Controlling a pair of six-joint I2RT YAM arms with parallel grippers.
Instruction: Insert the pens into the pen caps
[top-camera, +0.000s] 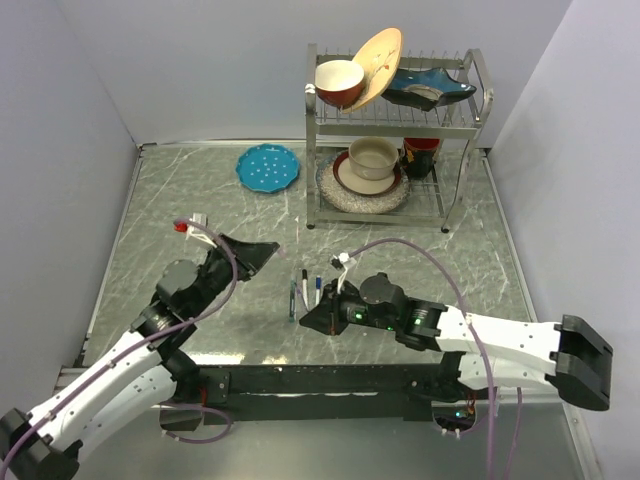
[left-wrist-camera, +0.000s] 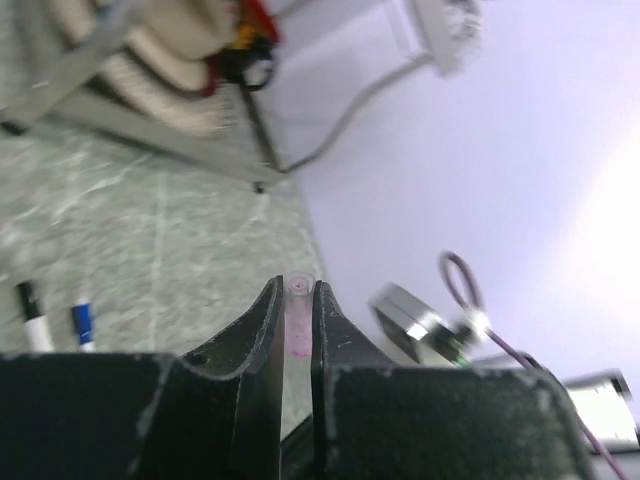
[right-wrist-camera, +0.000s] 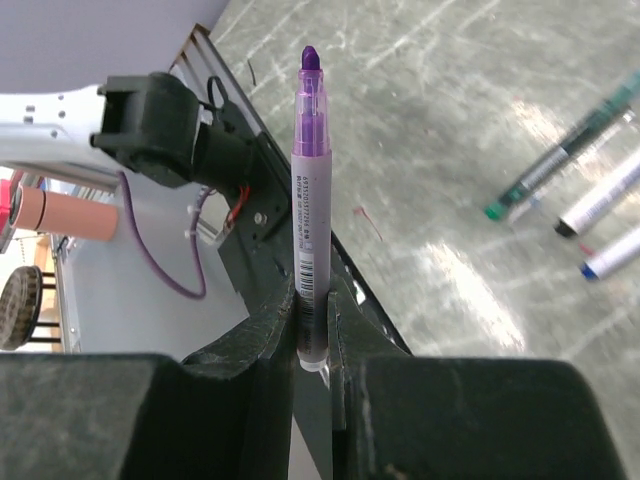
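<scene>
My right gripper (right-wrist-camera: 312, 295) is shut on a purple pen (right-wrist-camera: 310, 170). The pen stands upright between the jaws with its bare purple tip pointing away, and the jaws leave its lower end in sight. My left gripper (left-wrist-camera: 297, 285) is shut on a short pale translucent pen cap (left-wrist-camera: 298, 325) with pink marks; only its end pokes past the fingertips. On the table lie a dark green pen (right-wrist-camera: 560, 160), a white pen with a black end (right-wrist-camera: 600, 200) and a white pen with a blue end (right-wrist-camera: 612, 253). From above, the left gripper (top-camera: 262, 255) and right gripper (top-camera: 312, 318) flank these pens (top-camera: 305, 288).
A metal dish rack (top-camera: 455, 130) with bowls and plates stands at the back right. A teal plate (top-camera: 268, 167) lies at the back centre. Walls close in the table (top-camera: 180, 190) on both sides. The black base rail (top-camera: 320, 380) runs along the near edge.
</scene>
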